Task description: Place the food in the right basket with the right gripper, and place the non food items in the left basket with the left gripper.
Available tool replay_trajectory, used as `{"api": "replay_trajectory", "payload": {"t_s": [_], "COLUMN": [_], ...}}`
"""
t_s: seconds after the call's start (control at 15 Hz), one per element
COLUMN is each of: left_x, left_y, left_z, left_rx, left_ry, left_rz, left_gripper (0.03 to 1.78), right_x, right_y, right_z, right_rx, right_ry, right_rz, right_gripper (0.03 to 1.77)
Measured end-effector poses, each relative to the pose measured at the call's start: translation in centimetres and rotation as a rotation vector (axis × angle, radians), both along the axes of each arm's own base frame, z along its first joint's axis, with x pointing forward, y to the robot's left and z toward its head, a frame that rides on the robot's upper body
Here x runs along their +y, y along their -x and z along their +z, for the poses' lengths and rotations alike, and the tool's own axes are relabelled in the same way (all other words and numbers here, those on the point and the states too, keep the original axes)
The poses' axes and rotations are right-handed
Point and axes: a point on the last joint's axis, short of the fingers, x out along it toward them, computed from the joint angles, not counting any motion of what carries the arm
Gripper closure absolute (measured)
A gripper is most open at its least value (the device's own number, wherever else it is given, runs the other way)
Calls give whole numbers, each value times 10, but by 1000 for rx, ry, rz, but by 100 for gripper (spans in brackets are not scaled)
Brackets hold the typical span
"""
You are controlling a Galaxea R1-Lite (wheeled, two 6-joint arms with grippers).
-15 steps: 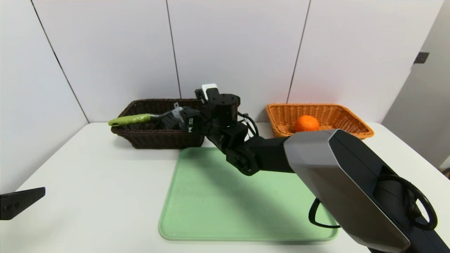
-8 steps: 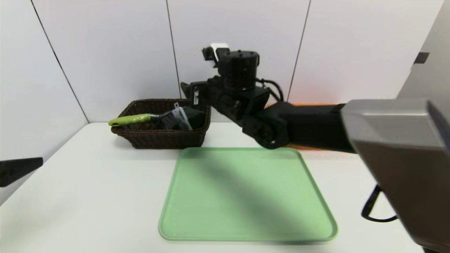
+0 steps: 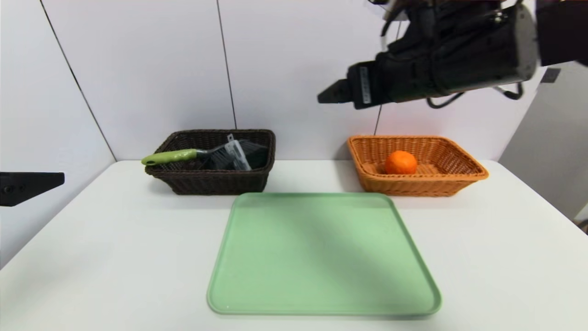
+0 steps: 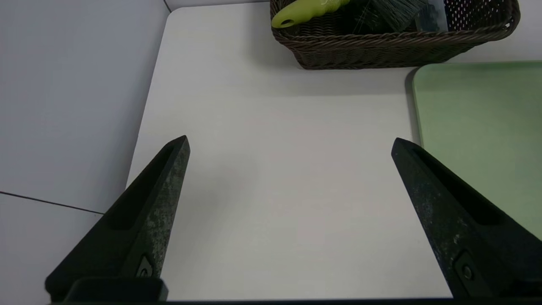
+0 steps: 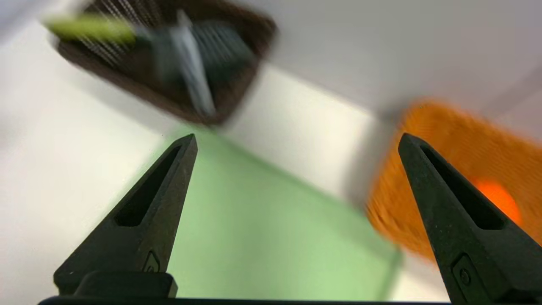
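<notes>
An orange (image 3: 401, 162) lies in the orange wicker basket (image 3: 413, 184) at the back right. The dark brown basket (image 3: 206, 177) at the back left holds a green-handled brush (image 3: 170, 156) and a clear-wrapped dark item (image 3: 239, 154). My right gripper (image 3: 335, 94) hangs high in the air, above and left of the orange basket. Its wrist view shows it open (image 5: 296, 142) and empty over the green tray (image 5: 262, 237). My left gripper (image 4: 290, 144) is open and empty over bare table at the left edge (image 3: 27, 186).
A bare green tray (image 3: 321, 253) lies at the table's middle front. The white wall stands close behind both baskets. The brown basket (image 4: 381, 46) and the tray's edge (image 4: 478, 127) lie ahead of the left gripper.
My right arm has lifted away from the brown basket and swung up and to the right, uncovering the orange basket. Its jaws have spread wider. The left gripper has risen slightly.
</notes>
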Motion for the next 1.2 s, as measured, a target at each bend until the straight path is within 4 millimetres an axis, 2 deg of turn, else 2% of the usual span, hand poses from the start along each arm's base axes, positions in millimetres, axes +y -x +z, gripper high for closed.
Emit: {"api": "replay_trajectory", "payload": {"t_s": [0.2,0.47,0.67,0.87,1.07,1.2], "left_x": [1,13,22,24,25,26], "left_y": [7,35,60,87,121,145], "left_z": [-14,-33,-35,-38,-52,-68], "left_rx": [34,30,-36,-106,-144,-157], "left_ry": [1,-9,-55,-63,-55,-51], "left_rz": [-21,25,103,120,110,92], "left_gripper": [12,12,12,12,12,12], "right_x": [-47,-94,-124,-158,-182,-192], "right_y": [30,97,135,175,220,251], "right_z": [-5,-3,5,3,-10,-29], "right_rx": [234,491,504,460,429,401], "right_ry": [150,297,225,198,161,136], "right_rz": [-67,-134,-263,-426,-538,-589], "right_gripper": [14,12,11,11,11,11]}}
